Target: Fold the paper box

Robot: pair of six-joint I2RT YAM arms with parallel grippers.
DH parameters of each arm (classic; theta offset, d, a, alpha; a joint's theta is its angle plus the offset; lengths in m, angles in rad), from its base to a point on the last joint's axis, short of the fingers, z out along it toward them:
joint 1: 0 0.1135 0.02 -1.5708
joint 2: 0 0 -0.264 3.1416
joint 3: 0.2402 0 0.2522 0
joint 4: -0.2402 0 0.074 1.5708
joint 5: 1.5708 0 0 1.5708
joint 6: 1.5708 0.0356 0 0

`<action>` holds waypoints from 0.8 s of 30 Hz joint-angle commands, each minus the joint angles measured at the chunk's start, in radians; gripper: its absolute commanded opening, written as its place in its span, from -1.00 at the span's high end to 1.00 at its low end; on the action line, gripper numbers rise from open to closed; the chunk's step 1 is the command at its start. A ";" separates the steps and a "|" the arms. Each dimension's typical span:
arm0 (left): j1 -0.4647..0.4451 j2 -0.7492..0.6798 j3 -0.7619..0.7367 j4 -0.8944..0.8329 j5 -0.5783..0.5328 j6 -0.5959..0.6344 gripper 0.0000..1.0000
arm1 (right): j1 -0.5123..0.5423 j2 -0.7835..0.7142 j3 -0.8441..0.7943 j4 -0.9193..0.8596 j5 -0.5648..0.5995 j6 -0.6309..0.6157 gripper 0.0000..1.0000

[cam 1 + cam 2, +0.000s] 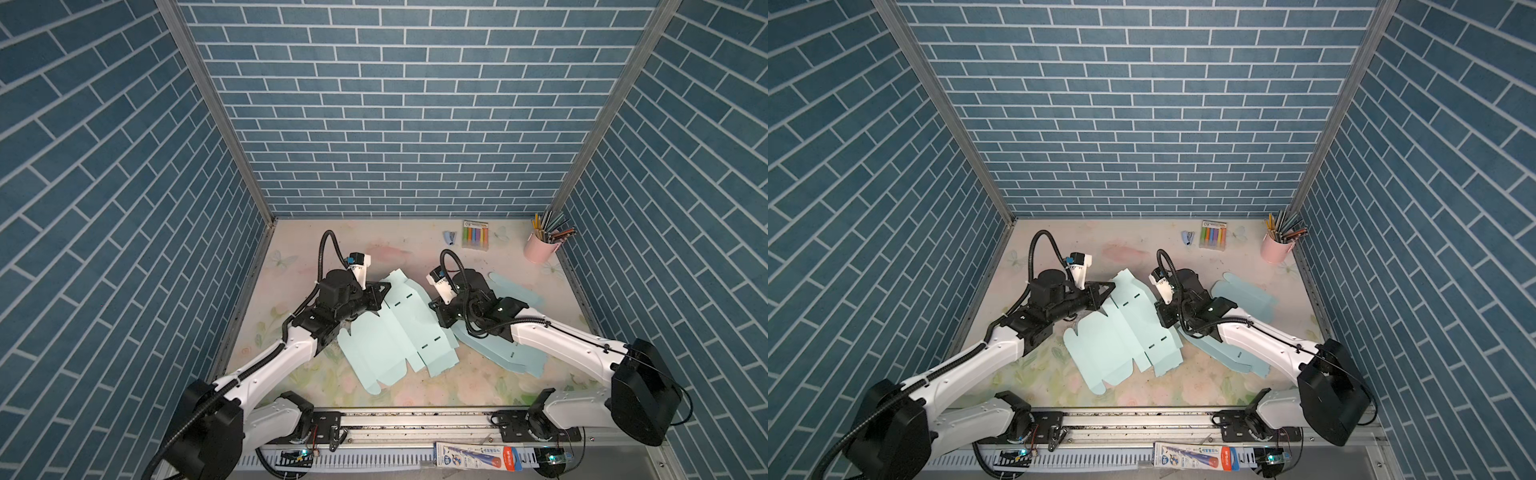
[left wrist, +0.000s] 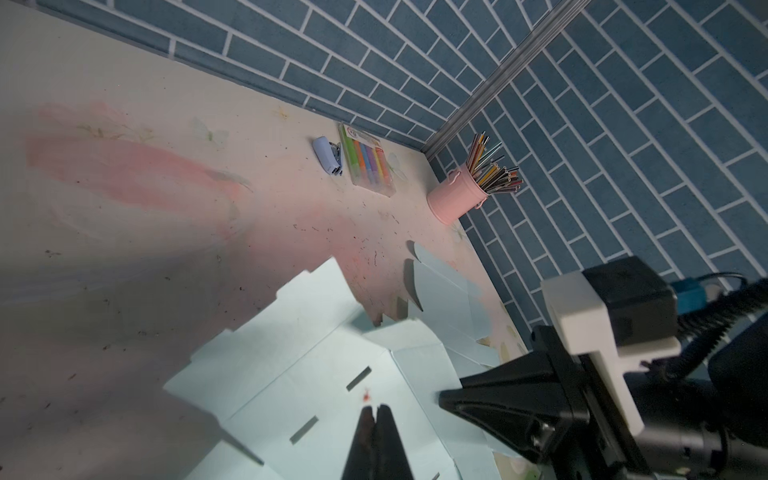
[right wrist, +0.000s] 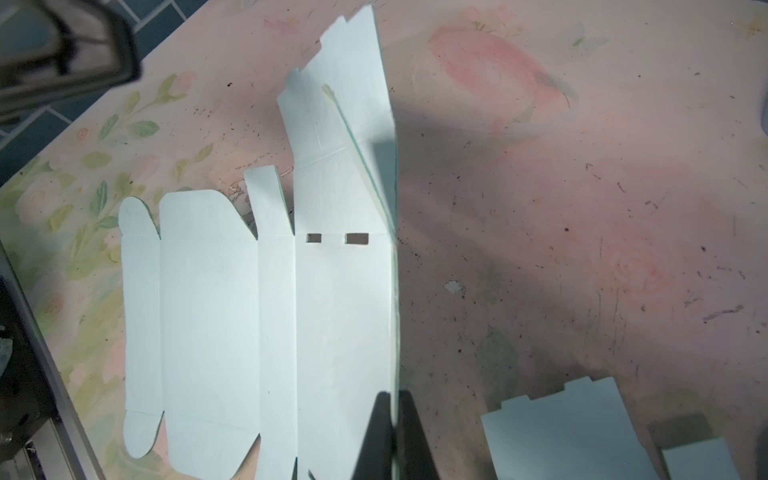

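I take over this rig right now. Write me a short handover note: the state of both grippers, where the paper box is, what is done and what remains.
Left gripper: shut, nothing seen between its jaws, tip over the paper box blank near its slots.
Right gripper: shut on the blank's long edge; that side panel stands up off the table.
Blank: mid-table between the arms, its slotted middle tilted up too, only the left panels flat. Spare blanks lie under the right arm.
Done: one side panel and the slotted middle raised, no more.
Left: fold the other panels and flaps, then push the tabs into the slots.
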 commanded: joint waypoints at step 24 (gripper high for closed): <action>-0.043 0.122 0.105 -0.030 0.025 0.082 1.00 | 0.099 -0.004 0.132 -0.087 0.191 -0.160 1.00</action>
